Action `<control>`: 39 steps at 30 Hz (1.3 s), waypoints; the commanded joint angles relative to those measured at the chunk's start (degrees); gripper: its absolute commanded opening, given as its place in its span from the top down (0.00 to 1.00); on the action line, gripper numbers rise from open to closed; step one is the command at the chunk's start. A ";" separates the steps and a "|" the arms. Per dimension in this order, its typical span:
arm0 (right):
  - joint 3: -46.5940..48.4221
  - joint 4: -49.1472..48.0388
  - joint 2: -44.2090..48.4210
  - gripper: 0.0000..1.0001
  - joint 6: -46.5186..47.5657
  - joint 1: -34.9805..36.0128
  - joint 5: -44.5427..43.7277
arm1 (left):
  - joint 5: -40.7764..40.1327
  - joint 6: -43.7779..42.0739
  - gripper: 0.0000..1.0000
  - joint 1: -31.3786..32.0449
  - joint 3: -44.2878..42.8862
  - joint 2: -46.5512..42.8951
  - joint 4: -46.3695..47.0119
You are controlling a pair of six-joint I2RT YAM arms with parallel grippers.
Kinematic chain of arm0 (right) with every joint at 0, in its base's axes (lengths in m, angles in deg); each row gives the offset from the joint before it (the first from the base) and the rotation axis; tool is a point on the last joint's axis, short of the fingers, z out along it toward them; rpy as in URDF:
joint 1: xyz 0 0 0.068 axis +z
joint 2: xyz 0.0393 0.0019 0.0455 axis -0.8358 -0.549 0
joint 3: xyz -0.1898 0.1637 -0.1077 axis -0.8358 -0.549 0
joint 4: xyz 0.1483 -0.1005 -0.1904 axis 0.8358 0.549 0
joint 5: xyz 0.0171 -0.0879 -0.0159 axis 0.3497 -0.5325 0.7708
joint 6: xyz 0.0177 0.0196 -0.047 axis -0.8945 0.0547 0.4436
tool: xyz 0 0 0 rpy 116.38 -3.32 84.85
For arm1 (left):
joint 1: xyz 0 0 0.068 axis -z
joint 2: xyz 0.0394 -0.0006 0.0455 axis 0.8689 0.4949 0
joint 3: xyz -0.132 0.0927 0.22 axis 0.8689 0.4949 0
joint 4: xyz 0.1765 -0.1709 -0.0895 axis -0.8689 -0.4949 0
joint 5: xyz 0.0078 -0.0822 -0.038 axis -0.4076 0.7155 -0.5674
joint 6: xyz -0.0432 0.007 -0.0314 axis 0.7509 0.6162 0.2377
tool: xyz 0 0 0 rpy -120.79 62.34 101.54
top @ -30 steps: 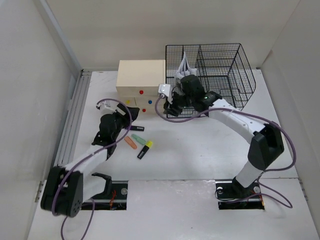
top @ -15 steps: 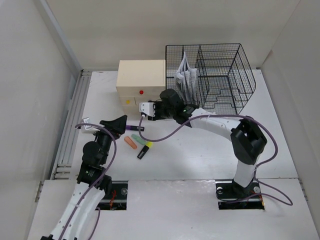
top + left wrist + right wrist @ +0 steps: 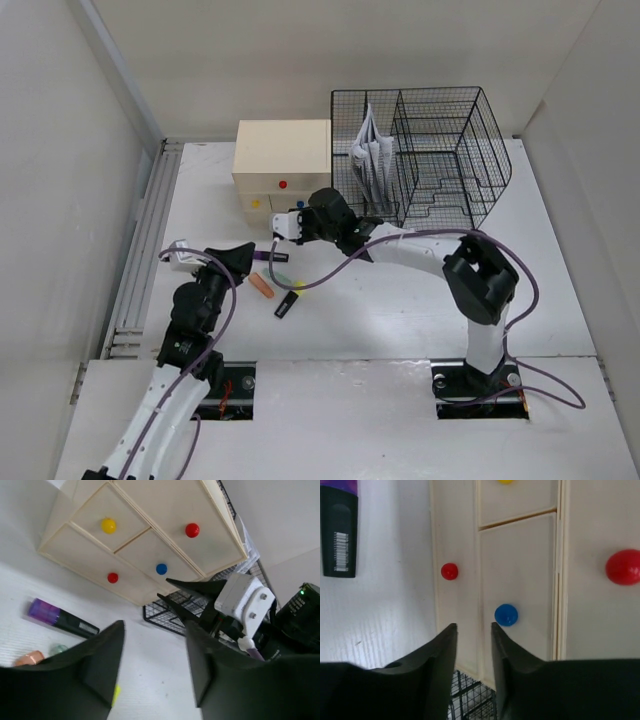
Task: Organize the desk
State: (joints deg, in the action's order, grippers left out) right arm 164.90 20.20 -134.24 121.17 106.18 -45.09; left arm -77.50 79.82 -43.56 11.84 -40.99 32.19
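Observation:
The white desk [image 3: 400,310] carries a cream drawer box [image 3: 283,165] with coloured knobs. Just in front of it lie a purple highlighter [image 3: 59,618], an orange one [image 3: 262,287], a green one [image 3: 281,279] and a black-and-yellow one [image 3: 286,305]. My left gripper [image 3: 243,252] hovers open over bare desk left of the highlighters, its fingers [image 3: 107,655] empty. My right gripper [image 3: 472,627] points at the drawer fronts, tips just below the blue knob [image 3: 506,615]. Its jaws stand a little apart with nothing between them.
A black wire-mesh rack [image 3: 430,150] with papers [image 3: 370,160] in its left section stands right of the drawer box. Grey slotted rails [image 3: 140,250] run along the desk's left edge. The drawers show shut, with red [image 3: 449,571] and yellow [image 3: 108,526] knobs.
My right arm swung from the rack's front leftward to the drawer fronts. My left arm drew back toward the near left, and its jaws widened, then narrowed.

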 commanded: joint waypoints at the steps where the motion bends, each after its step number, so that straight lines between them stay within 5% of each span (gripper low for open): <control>1: -0.63 0.36 8.62 0.65 -4.67 0.36 -0.78 | 2.86 2.22 0.56 0.19 1.80 2.37 8.34; 6: 1.21 7.30 19.63 1.00 -15.39 0.36 -3.75 | 8.74 10.83 0.69 0.19 4.78 21.24 28.73; 12: 2.53 9.95 29.56 1.00 -26.38 -1.57 -1.50 | 17.87 14.36 0.97 0.19 -2.05 52.14 52.98; 15: 2.01 9.95 32.90 1.00 -31.93 -5.52 3.07 | 19.82 16.55 0.99 0.19 -6.62 60.62 61.70; 25: -1.24 9.95 38.01 0.98 -36.06 -15.80 12.23 | 15.09 17.70 0.62 2.91 -20.15 76.73 61.56; 39: -1.77 9.95 40.21 0.98 -36.60 -16.34 13.37 | 4.89 13.66 0.62 7.04 -25.64 73.75 41.08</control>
State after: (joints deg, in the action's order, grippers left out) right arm 162.98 31.76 -95.44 85.85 90.07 -33.13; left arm -69.28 95.23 -36.61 -13.93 36.21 78.31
